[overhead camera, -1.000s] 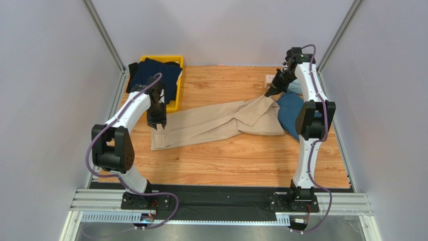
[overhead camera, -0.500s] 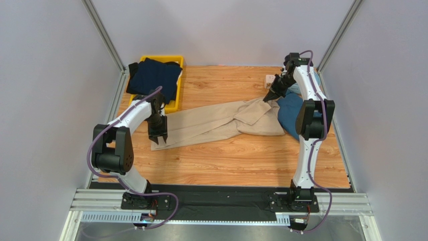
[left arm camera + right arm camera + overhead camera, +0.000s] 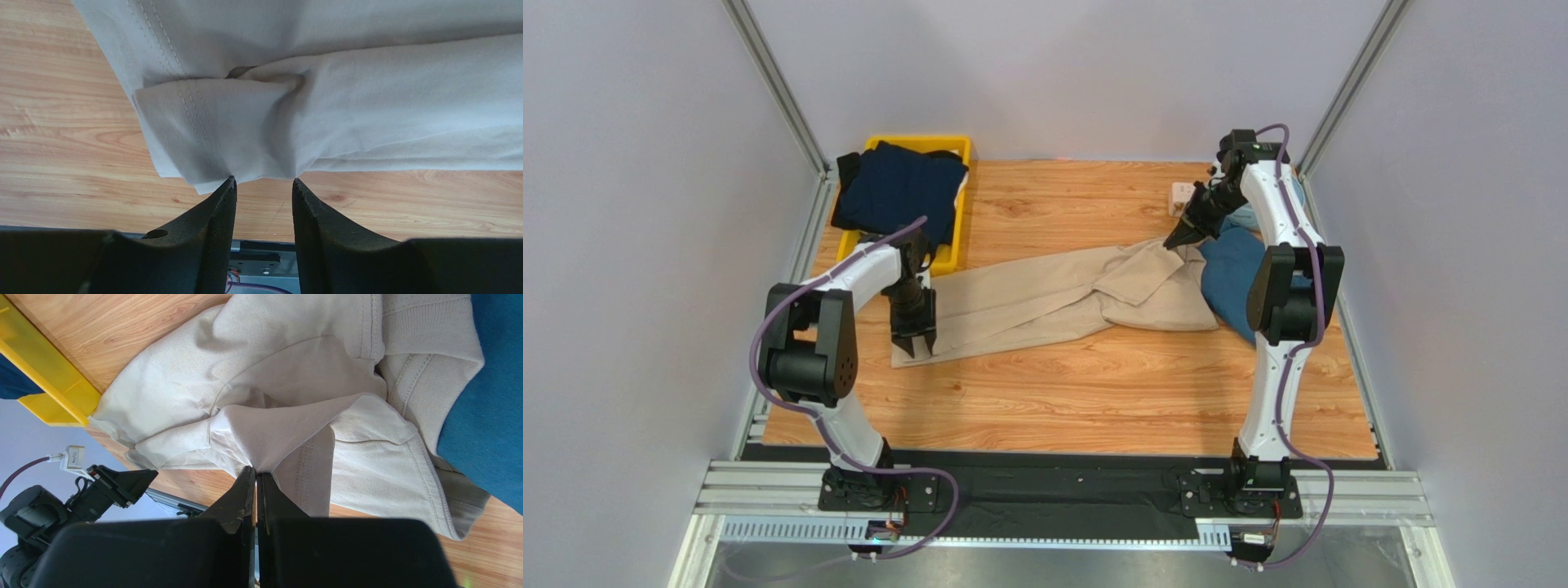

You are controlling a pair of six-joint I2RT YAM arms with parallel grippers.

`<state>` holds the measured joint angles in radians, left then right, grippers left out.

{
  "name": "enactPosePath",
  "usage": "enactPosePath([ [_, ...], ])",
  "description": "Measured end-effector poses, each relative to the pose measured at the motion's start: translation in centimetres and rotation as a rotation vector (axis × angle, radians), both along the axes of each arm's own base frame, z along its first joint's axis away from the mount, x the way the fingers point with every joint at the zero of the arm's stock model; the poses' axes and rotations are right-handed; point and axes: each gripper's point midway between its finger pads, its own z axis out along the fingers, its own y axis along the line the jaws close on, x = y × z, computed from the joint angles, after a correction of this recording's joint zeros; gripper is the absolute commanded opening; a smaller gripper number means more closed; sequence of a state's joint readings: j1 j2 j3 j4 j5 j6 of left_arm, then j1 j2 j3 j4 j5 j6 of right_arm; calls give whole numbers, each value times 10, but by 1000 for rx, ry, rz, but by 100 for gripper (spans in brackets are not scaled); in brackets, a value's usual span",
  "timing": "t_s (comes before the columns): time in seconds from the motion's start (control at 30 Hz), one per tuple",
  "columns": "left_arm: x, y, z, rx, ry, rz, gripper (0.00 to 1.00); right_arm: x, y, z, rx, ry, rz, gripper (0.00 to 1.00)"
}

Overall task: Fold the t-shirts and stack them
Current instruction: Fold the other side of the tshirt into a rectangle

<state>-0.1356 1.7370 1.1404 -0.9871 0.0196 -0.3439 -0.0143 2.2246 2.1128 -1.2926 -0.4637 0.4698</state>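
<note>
- The beige t-shirt is lying unfolded beside the yellow bin; folding is barely beginning and nothing is stacked.
- The right gripper jaws are pinching its end farthest from the bin.
- The left gripper jaws are standing spread at its bin-side hem.

So the beige tee lies bunched lengthwise across the bench, teal tee crumpled at the right, navy tee piled in the far-left yellow bin.

Your table, top view.
You have the spread shirt mid-frame; the bin, upper left, holds the binned shirt; the bunched shirt touches the spread one's right end.
</note>
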Motion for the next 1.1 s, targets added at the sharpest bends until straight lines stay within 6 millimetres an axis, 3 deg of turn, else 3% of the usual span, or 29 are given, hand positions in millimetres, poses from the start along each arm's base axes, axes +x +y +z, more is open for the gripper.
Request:
enactPosePath([
  [0.17,2,0,-12,8,37,-7,38,1,2,1,12,-4,-2,0],
  [0.23,2,1,-15,9,48,-9,30,2,2,2,16,-6,-2,0],
  [0.27,1,1,-16,10,52,-11,18,2,3,2,19,-7,-3,0],
  [0.33,2,1,-17,12,53,-14,11,2,3,2,19,-7,-4,0],
  [0.73,21,4,-4,29,-1,-33,1,-5,5,-4,30,15,-5,0],
  [1.1,63,4,29,46,-94,-61,0,-5,6,-3,37,13,-3,0],
])
